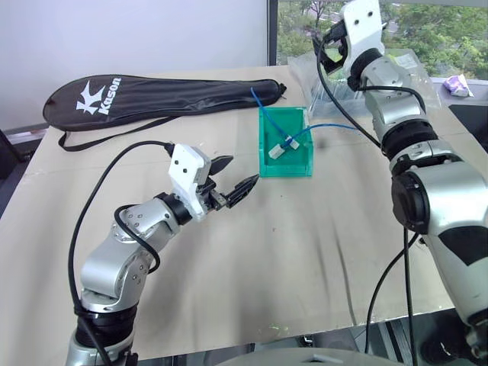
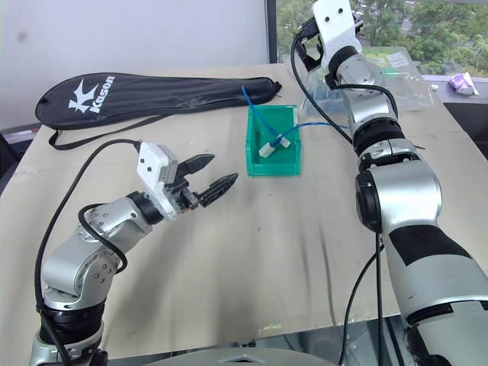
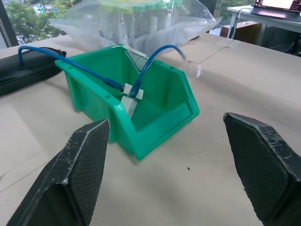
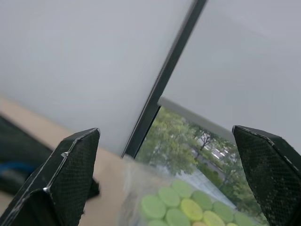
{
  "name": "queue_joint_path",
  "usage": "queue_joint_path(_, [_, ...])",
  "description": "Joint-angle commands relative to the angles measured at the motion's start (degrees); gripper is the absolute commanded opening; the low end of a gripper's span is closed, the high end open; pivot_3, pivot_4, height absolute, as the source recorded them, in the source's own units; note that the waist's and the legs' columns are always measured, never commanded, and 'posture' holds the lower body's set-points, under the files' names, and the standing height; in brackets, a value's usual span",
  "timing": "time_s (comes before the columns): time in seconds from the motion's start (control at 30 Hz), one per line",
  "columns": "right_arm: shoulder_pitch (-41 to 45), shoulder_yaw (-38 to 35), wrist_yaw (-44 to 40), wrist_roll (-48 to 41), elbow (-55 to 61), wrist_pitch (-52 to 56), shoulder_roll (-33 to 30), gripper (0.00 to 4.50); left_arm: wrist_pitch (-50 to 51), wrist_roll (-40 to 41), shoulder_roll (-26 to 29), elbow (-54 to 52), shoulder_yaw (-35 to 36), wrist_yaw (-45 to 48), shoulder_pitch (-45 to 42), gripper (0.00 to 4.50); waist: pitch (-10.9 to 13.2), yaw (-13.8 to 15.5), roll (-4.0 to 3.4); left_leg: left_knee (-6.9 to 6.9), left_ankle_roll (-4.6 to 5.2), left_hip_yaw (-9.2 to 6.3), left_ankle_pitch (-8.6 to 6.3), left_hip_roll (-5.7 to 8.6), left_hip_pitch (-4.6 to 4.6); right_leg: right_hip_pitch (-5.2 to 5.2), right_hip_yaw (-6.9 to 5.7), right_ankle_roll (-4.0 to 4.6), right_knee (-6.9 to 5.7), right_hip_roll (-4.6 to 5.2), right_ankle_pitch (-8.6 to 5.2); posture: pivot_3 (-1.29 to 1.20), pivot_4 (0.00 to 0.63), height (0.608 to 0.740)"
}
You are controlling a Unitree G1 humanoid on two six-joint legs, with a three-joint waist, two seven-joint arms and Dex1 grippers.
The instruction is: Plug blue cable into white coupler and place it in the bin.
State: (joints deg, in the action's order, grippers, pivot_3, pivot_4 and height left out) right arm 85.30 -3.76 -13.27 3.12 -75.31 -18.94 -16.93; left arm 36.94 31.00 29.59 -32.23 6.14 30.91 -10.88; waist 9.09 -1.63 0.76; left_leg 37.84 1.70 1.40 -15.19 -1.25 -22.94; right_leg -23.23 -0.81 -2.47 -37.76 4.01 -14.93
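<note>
Bin: the small teal-green plastic bin sits mid-table; the thin blue cable and tiny white coupler lie inside.
Left claw: wide apart, holding nothing, near the bin.
Right claw: wide apart, holding nothing, raised toward the window.
Hard to see: the cable's plug.

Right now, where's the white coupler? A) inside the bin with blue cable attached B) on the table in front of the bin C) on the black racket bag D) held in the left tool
A: the white coupler lies inside the bin with the blue cable running into it and arching out over the bin's walls; both the left tool and the right tool are open and hold nothing.
</note>
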Motion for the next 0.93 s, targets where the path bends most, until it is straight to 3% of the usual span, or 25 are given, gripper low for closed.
queue_joint_path(0.03, [2.8,-3.9,-4.8,-4.1,1.3,0.7,-0.1,4.46,-1.4,0.1,-0.1,-1.1,0.1,0.0,-0.1,3.98,0.0,-0.1,0.00,0.00,0.00,0.00,0.00,0.00,0.00,0.00,0.00,0.00,0.00,0.00,0.00,0.00,0.150,0.740])
queue_joint_path(0.2, [-3.3,-7.2,-30.7,-12.5,7.4,6.1,0.8,4.46,-1.4,0.2,0.3,-2.2,0.7,-0.4,1.3,3.98,0.0,-0.4,0.01,-0.01,0.01,-0.03,0.00,-0.03,0.01,0.01,-0.02,-0.01,-0.01,-0.02,0.01,0.00,0.150,0.740])
queue_joint_path(0.27, [-11.4,-5.9,-41.4,-16.8,18.6,13.0,0.2,4.46,-1.4,0.2,0.4,-2.4,1.0,-0.4,1.8,3.98,0.0,-0.3,0.03,-0.04,0.02,-0.06,-0.01,-0.04,0.02,0.03,-0.04,-0.02,0.01,-0.02,0.01,0.00,0.150,0.740])
queue_joint_path(0.37, [-30.0,-3.0,-48.6,-24.1,46.2,30.4,-4.2,4.46,-1.2,0.3,0.8,-3.2,1.3,-0.5,2.9,3.98,0.0,1.1,0.03,-0.03,0.02,-0.19,-0.01,-0.04,-0.05,0.07,0.00,-0.03,0.00,0.07,0.01,0.00,0.150,0.740])
queue_joint_path(0.5, [-52.7,-5.3,-49.4,-34.8,74.3,48.0,-12.3,4.46,-1.2,0.2,1.9,-4.5,2.1,0.0,6.0,3.98,0.0,2.4,-0.16,0.11,0.02,-0.39,-0.01,-0.01,-0.58,-0.32,0.05,-0.03,0.00,0.12,0.01,0.00,0.150,0.740])
queue_joint_path(0.6, [-72.7,-7.6,-51.1,-35.4,87.1,48.7,-18.9,4.46,-3.3,-2.1,3.7,-6.2,1.5,1.6,12.6,3.98,0.0,2.4,-0.15,0.19,0.04,-0.48,-0.03,-0.01,-0.78,-0.45,0.01,-0.04,0.12,0.08,0.01,0.00,0.150,0.740])
queue_joint_path(0.67, [-83.0,-9.2,-49.5,-33.5,90.6,44.2,-18.8,4.46,-4.8,-3.4,3.5,-7.1,0.4,1.5,17.9,3.98,0.0,2.2,-0.14,0.14,0.27,-0.50,-0.16,-0.03,-0.66,-0.29,0.00,-0.04,0.23,0.04,0.00,0.00,0.150,0.740])
queue_joint_path(0.77, [-91.7,-10.2,-45.5,-29.6,90.7,35.9,-15.5,4.46,-9.5,-7.0,3.4,-6.7,-1.7,2.5,26.1,3.98,0.0,1.4,-0.10,0.14,0.31,-0.32,-0.18,-0.05,-0.31,-0.14,0.21,-0.02,0.05,-0.02,0.00,0.00,0.150,0.740])
queue_joint_path(0.93, [-96.9,-8.8,-42.2,-24.4,87.0,24.3,-11.9,4.46,-17.8,-11.9,3.0,-2.3,-2.0,3.6,32.5,3.98,0.1,1.0,-0.09,0.07,0.32,-0.14,-0.18,-0.04,0.80,0.65,0.30,0.13,0.09,-0.11,-0.22,0.00,0.150,0.740])
